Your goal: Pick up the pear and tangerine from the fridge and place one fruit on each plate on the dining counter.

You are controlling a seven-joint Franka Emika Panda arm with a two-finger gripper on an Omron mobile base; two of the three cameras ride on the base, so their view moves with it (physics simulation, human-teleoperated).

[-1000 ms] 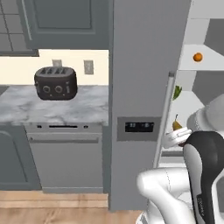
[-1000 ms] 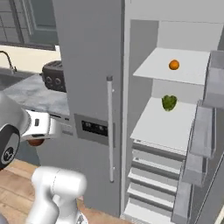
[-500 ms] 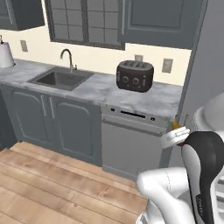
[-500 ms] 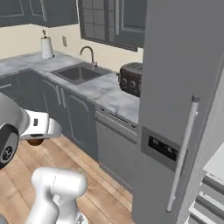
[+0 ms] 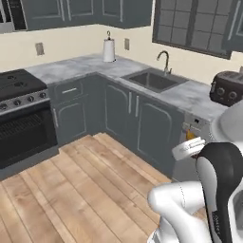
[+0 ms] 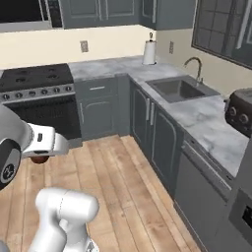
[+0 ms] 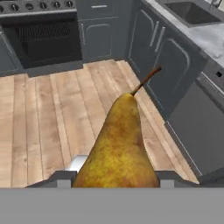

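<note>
The gripper (image 7: 117,179) is closed on the pear (image 7: 118,148), with its fingers at both sides of the fruit's wide lower part, and the thin stem points away from the hand. The pear hangs above the wooden floor (image 7: 48,118), in front of the grey cabinets (image 7: 153,48). In the right base view the pear (image 6: 38,159) peeks out under the white hand.

Home kitchen, grey cabinets (image 5: 118,109), marble worktop (image 6: 197,118), sink (image 5: 152,79), black stove (image 5: 21,118), toaster (image 5: 228,88), wooden floor (image 5: 71,190)
</note>
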